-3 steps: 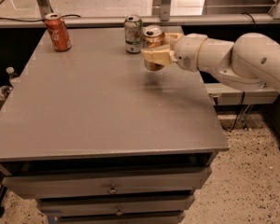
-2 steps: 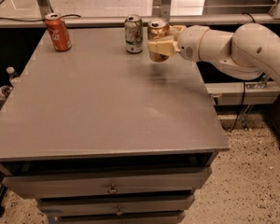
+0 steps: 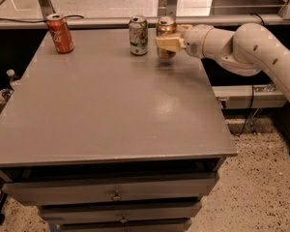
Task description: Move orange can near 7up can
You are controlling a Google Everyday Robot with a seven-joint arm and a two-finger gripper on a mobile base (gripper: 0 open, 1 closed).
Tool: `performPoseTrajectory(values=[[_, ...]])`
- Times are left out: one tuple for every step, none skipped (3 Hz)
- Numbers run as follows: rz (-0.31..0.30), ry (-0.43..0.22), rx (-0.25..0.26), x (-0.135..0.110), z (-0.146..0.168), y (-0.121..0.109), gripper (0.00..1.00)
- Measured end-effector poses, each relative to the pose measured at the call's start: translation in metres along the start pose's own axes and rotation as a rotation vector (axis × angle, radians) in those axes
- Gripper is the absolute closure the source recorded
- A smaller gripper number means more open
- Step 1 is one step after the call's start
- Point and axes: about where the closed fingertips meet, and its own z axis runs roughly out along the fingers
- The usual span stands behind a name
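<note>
Camera view shows the tool (image 3: 168, 43) closed around the orange can (image 3: 166, 27), which is upright near the bench's (image 3: 111, 110) far edge, just right of the 7up can (image 3: 138, 35) (a narrow gap separates them). A red can (image 3: 60, 33) stands well to the left.

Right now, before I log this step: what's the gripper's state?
Gripper: closed on the orange can, beside the 7up can, at the table's far edge.
</note>
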Motion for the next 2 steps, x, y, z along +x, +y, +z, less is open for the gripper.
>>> performPoseTrajectory(values=[[0.022,-0.02,-0.006,0.004,0.017,-0.006,1.0],[0.051,-0.026,-0.027,0.007,0.032,-0.005,0.83]])
